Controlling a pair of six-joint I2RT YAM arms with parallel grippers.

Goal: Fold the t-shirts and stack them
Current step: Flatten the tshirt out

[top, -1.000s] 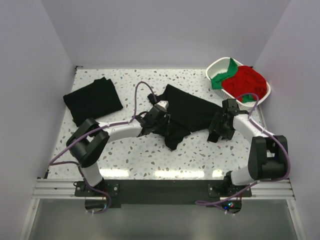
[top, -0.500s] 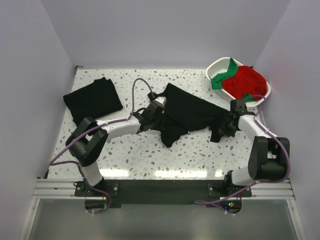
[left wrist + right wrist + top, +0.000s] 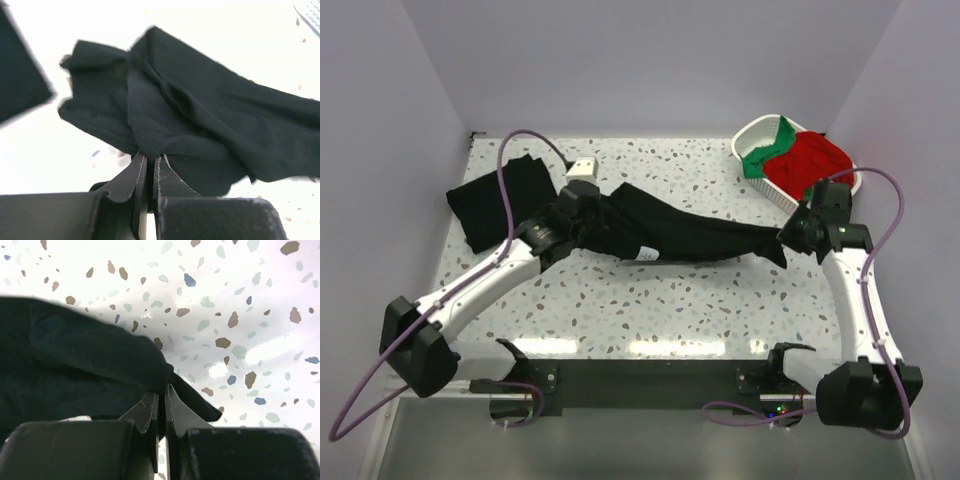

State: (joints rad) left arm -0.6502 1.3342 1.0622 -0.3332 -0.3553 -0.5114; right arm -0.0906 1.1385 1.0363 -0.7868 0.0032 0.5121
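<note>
The black t-shirt (image 3: 695, 235) is stretched in a rumpled band across the middle of the frame, not yet folded. A folded black t-shirt (image 3: 505, 200) lies at upper left, seemingly done. A red t-shirt (image 3: 810, 160) and a green t-shirt (image 3: 767, 150) sit heaped in the white basket (image 3: 756, 124) at upper right. The left gripper (image 3: 148, 162) and right gripper (image 3: 161, 399) each pinch one end of the stretched shirt, fingers pressed together on the cloth.

The top view is bright and evenly lit — white glare strips lie along the near edge of the terrazzo table (image 3: 650, 300). The left wrist view overexposes the table; the edges of the black t-shirt (image 3: 200, 115) blur. The right wrist view shows several glare patches.
</note>
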